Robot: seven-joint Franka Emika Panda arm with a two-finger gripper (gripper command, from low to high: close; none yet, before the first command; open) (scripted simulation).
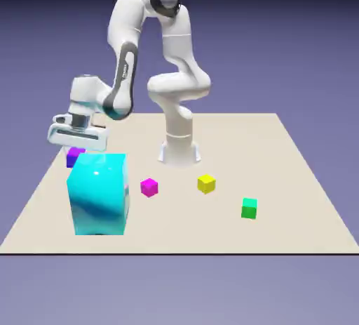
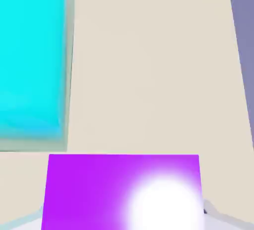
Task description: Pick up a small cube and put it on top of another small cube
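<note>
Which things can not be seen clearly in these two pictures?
- Purple cube: exterior view, mostly hidden behind the cyan block and under the claw.
- Claw fingertips: hand view, nearly covered by the purple cube, so the grip is unclear.
- Yellow cube, magenta cube, green cube: outside the hand view.

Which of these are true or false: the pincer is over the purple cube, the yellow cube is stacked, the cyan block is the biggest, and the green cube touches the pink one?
1. The pincer is at the purple cube. True; the cube fills the space between the fingertips in the hand view.
2. The yellow cube carries another cube. False; nothing is on it.
3. The cyan block is the largest. True.
4. The green cube touches the pink cube. False; they sit apart.
</note>
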